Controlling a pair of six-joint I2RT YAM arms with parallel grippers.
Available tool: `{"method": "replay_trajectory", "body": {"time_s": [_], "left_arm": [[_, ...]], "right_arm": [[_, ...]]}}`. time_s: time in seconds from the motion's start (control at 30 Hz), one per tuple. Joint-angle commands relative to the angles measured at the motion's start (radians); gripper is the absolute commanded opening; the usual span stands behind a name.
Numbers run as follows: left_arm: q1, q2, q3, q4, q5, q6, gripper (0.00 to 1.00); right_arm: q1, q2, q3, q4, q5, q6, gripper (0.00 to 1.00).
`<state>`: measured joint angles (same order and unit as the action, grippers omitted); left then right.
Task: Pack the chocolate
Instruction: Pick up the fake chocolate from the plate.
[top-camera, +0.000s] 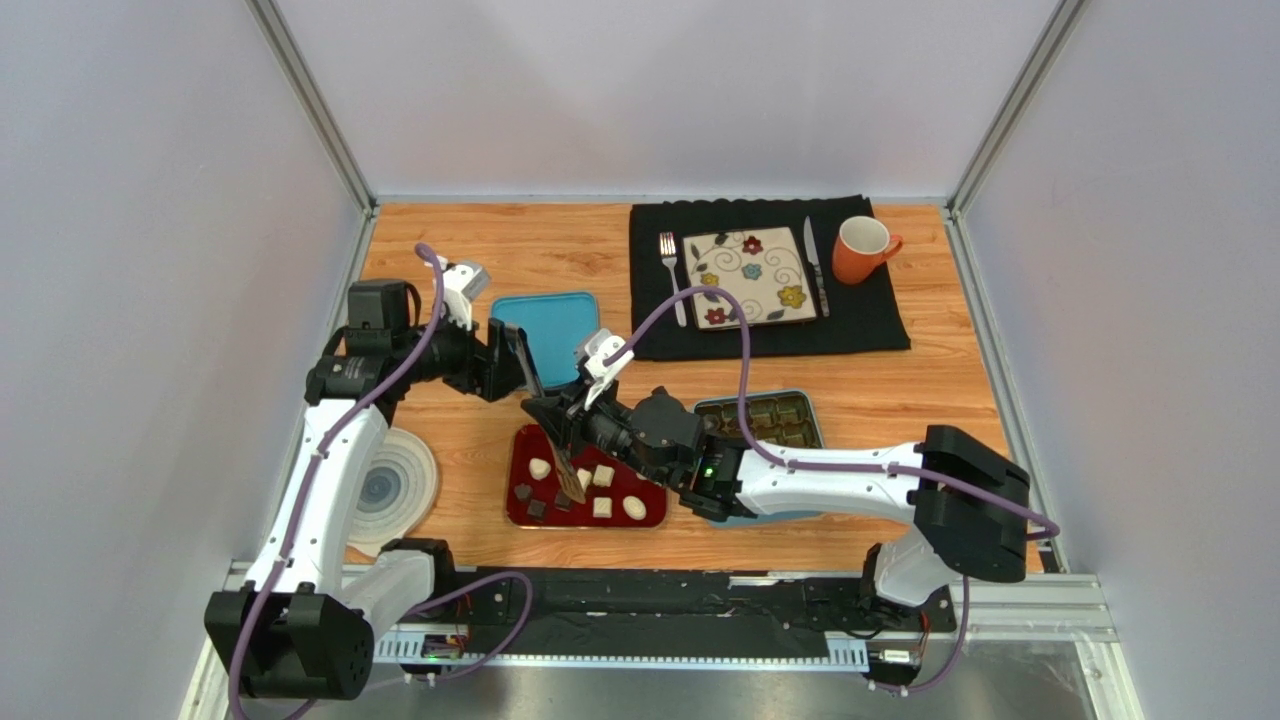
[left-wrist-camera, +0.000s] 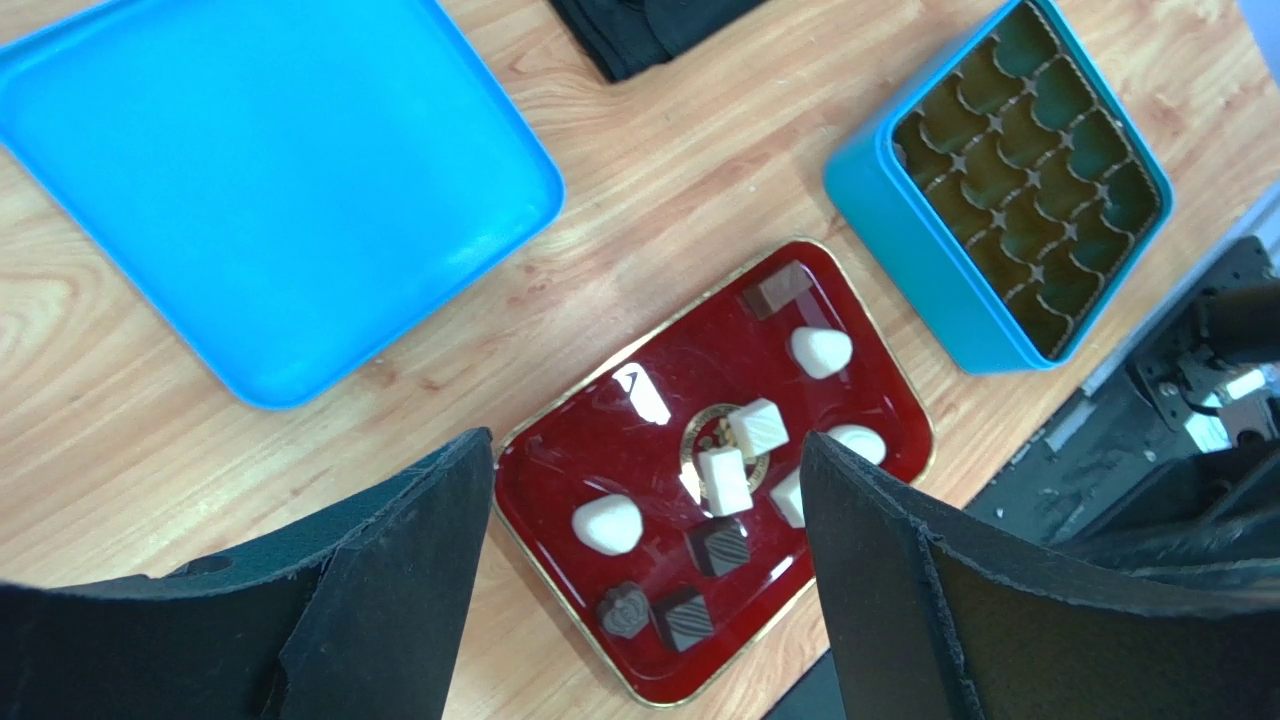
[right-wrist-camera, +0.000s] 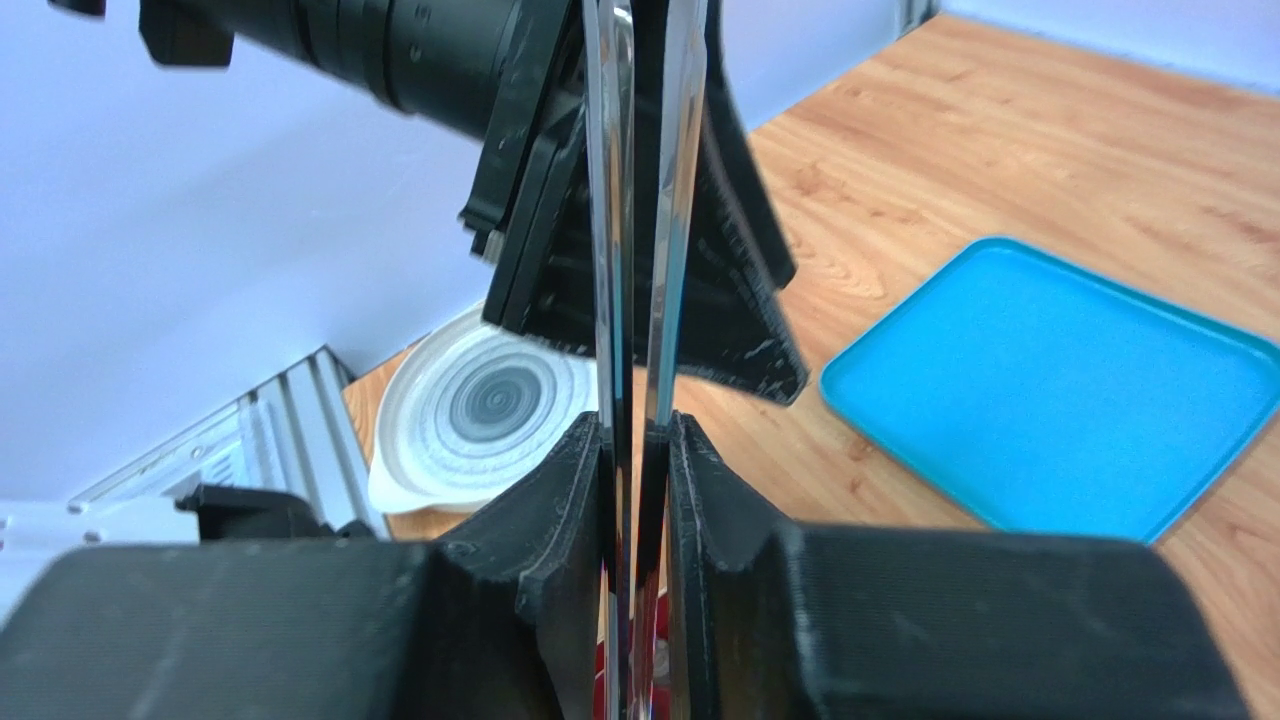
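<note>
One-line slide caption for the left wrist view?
Open left fingers frame a red tray of dark and white chocolates, beside a blue lid and blue tin.

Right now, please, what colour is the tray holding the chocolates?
Glossy dark red tray, gold rim; clearest in the left wrist view.

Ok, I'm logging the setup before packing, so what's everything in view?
chocolates: about ten, white and brown, on red tray
red tray: one, dark red, table front, left of centre
tin: one, blue, right of tray
lid: one, blue, behind tray
placemat: one, black, far side
plate: one, cream with flowers, on placemat
fork, knife: one each, silver, flanking plate
mug: one, orange, placemat's right end
round dish: one, white, left of tray
tongs: one, metal, in right end effector
left end effector: one, black, open above tray
right end effector: one, black, shut on tongs
</note>
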<state>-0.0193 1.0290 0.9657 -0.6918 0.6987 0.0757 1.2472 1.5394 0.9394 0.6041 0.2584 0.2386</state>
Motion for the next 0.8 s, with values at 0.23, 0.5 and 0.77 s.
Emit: {"method": "replay_trajectory", "body": {"time_s": [0.23,0.5,0.77], "left_arm": [[-0.018,-0.053,-0.001,0.023,0.039,-0.050,0.83],[-0.019,-0.096,0.013,-0.014,0.091,-0.063,0.83],[-0.019,-0.115,-0.004,-0.032,0.117,-0.062,0.83]], "right_arm": [[0.003,0.047,0.093,-0.036,-0.077,0.059,0.04],[-0.011,0.105,0.163,-0.082,-0.076,0.077,0.05],[-0.043,0.119,0.190,-0.098,-0.077,0.107,0.15]]}}
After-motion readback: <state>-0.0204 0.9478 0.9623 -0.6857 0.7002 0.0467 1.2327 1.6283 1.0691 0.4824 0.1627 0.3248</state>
